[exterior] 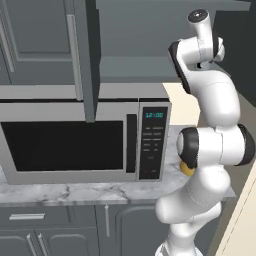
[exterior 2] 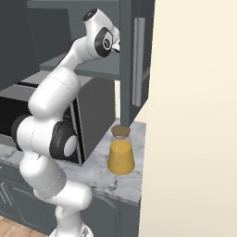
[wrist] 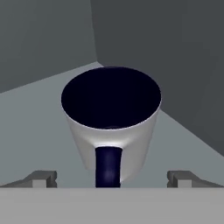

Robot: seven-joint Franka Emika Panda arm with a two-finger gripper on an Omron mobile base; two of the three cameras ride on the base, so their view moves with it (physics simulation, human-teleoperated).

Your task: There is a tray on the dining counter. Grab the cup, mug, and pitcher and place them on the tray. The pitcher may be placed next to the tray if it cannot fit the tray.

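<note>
The two-finger gripper (wrist: 111,178) stands fully open and empty, one fingertip either side of the pale grey-white mug (wrist: 111,131) with navy interior. The mug sits upright on the grey shelf (wrist: 39,113) near its rear corner, handle facing the gripper. The yellow-orange pitcher (exterior 2: 121,155) stands on the marble counter (exterior 2: 99,173) near its right edge, beside the microwave (exterior: 85,140).

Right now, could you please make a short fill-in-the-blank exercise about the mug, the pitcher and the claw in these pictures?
1. The pale grey-white mug with the dark navy inside stands ____ on a grey shelf inside the cabinet.
2. The mug's dark handle faces ____ the claw.
3. The claw is ____, with one fingertip on each side of the mug.
4. The squat yellow-orange glass pitcher stands on the marble counter beside the ____.

Missing words: upright; toward; open; microwave
</note>
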